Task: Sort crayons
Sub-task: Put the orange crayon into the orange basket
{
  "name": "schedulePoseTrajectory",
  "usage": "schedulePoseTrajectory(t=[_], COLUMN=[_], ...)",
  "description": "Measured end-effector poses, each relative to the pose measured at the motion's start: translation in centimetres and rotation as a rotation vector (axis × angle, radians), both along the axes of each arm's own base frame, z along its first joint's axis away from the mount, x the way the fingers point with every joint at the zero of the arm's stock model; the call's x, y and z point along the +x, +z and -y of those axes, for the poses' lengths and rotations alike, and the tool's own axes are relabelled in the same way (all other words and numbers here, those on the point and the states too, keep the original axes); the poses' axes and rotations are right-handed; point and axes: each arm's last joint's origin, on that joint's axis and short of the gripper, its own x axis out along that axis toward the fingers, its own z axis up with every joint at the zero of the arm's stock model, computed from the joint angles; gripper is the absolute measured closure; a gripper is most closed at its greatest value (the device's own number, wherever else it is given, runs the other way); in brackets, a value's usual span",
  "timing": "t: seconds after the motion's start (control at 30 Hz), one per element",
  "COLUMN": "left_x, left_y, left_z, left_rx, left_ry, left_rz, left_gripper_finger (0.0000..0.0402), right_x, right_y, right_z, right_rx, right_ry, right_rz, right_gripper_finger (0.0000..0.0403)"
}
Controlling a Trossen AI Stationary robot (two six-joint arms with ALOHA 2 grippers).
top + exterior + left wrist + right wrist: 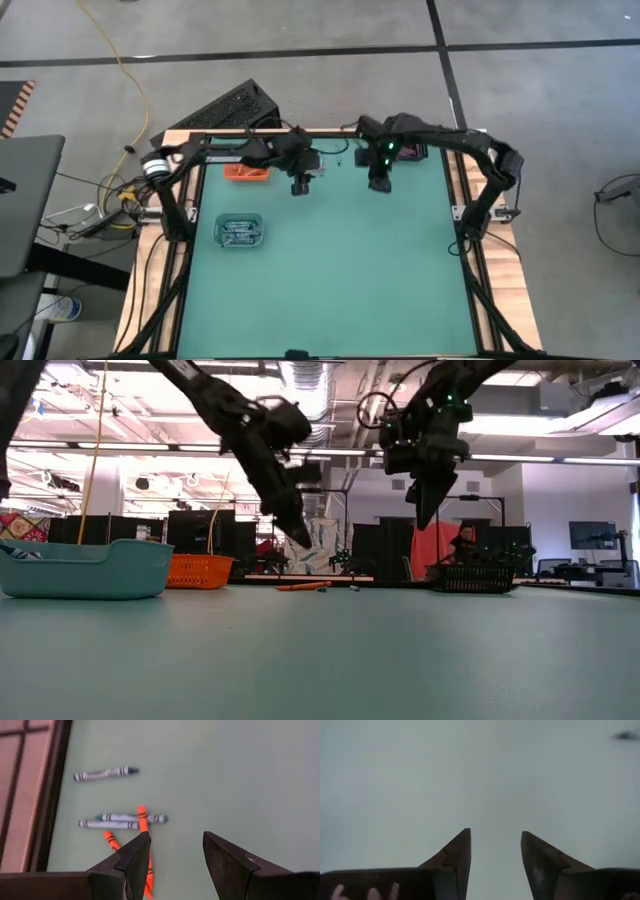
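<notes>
- left gripper (pixel 172 851) hangs above the table's (pixel 340 280) far edge, fingers apart, nothing between them
- loose crayons (pixel 120 822) lie on the mat just beyond and to one side of the left fingertips, none touching them
- count in the left wrist view: three grey-wrapped crayons, two orange ones
- one grey crayon (pixel 106 773) lies alone, farther from the gripper, near the table's wooden border
- two grey ones lie side by side, almost parallel; long orange crayon (pixel 144 836) crosses them and runs under the left gripper's near finger (pixel 132 862)
- short orange crayon (pixel 111 840) sits beside that finger, tilted
- right gripper (pixel 495 852) is held up off the table, well apart from the crayons, fingers apart, empty; only bare mat under it
- low view: both grippers clear of the surface, crayons lying flat between them at the far edge
- trays, one of each: teal tray (pixel 240 231) with crayons inside, count not readable; orange tray (pixel 246 172) near the left gripper; dark tray (pixel 472 577) by the right arm
</notes>
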Motion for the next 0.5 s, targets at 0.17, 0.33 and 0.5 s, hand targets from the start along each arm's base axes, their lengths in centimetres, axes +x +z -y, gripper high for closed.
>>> schedulePoseTrajectory(t=[0.17, 0.33, 0.5], left_x=[1.0, 0.8, 0.5], left_y=[-1.9, -2.9, -2.8], left_z=[-2.2, -3.4, -4.1], left_rx=[-0.031, -0.069, -0.067], left_ry=[0.026, 0.024, 0.037], left_rz=[-0.052, -0.064, -0.054], left_gripper_finger=[0.0229, 0.0229, 0.0229], right_x=[1.2, 1.7, 1.8], right_y=[-1.1, -1.9, -2.7], right_z=[-3.6, -6.2, -8.1], right_rx=[-0.006, 0.022, 0.036], right_ry=[0.063, 0.075, 0.087], right_rz=[-0.078, -0.123, -0.157], right_gripper_finger=[0.0244, 0.0253, 0.0260])
